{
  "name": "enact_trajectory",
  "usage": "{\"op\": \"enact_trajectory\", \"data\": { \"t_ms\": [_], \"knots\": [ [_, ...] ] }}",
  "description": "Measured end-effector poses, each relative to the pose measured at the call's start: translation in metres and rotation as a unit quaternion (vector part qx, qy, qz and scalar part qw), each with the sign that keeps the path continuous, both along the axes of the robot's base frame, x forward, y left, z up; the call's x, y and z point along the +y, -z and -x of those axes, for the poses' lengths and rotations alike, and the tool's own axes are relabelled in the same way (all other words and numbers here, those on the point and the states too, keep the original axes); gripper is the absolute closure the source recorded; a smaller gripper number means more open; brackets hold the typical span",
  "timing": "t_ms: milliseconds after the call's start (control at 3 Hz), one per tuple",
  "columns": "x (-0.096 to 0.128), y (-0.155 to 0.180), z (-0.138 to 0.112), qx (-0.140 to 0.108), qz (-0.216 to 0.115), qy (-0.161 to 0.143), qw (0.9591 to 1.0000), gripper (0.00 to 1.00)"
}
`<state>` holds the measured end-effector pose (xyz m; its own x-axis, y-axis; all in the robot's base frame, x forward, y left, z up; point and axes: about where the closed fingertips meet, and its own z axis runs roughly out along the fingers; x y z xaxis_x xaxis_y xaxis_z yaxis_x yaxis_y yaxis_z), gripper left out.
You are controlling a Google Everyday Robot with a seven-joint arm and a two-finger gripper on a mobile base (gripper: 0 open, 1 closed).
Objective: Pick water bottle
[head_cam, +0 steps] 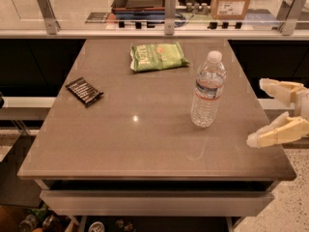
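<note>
Clear ribbed plastic water bottle (207, 91), white screw cap on and a white-blue label with a red stripe around its upper body, stands upright on the right half of the grey-brown tabletop (135, 144), nearer to me than the green snack bag (158, 56). My cream two-finger gripper (256, 112) hangs just off the table's right edge, fingers spread wide, holding nothing and apart from the water bottle.

No text readable, even on water bottle (207, 92) left of gripper (255, 112)
</note>
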<state>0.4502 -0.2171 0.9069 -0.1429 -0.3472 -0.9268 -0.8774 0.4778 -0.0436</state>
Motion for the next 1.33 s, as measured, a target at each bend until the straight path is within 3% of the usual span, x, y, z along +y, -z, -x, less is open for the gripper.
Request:
{"op": "enact_trajectory", "data": {
  "t_ms": [1000,1333],
  "knots": [
    [0.021,0.015,-0.029,-0.061,-0.015,-0.009,0.9980,0.00],
    [0.032,0.018,-0.039,-0.065,-0.020,-0.001,0.9977,0.00]
  ]
}}
